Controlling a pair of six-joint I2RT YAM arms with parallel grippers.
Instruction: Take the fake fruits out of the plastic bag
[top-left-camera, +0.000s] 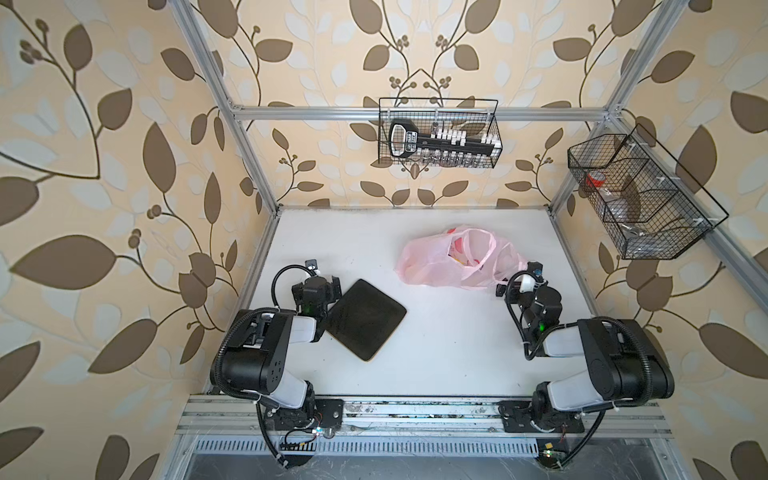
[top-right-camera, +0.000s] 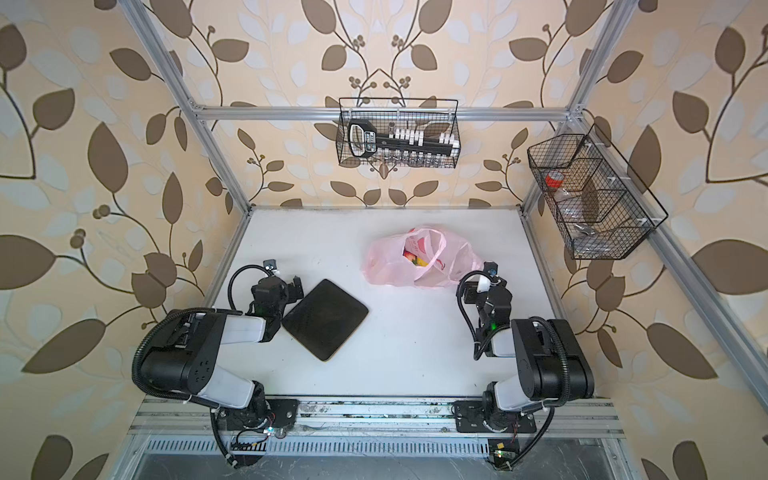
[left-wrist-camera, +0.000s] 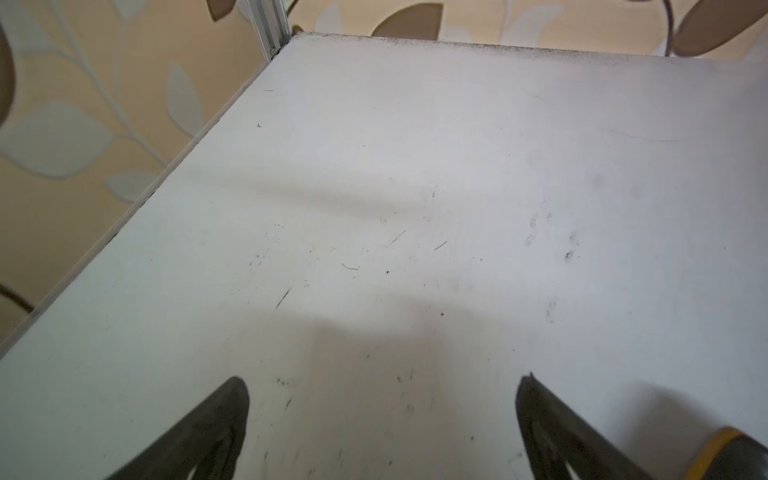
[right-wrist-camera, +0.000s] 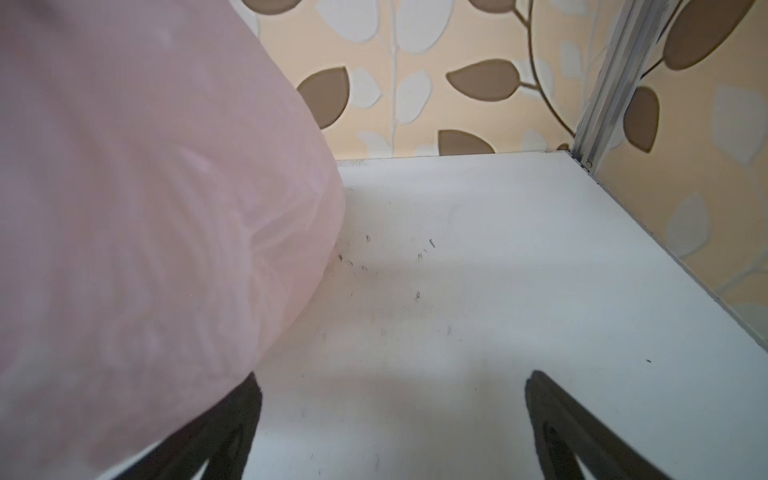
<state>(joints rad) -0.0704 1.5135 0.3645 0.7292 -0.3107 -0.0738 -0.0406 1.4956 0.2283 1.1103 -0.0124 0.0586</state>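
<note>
The fruits (top-right-camera: 417, 259) lay inside the bag (top-left-camera: 432, 266). The right gripper (right-wrist-camera: 395, 378) sat just beside the bag, the left gripper (left-wrist-camera: 382, 382) well apart; both jaws wide, empty

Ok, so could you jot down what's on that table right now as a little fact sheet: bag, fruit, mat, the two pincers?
table: white, scuffed
plastic bag: pink, crumpled, lying right of centre, mouth open
fake fruits: inside the bag; red and yellow bits show through the mouth
dark mat: flat, left of centre, beside the left arm
left pincer: open, over bare table, holding nothing
right pincer: open, at the bag's edge, holding nothing
wire baskets: two, hung on the frame
</note>
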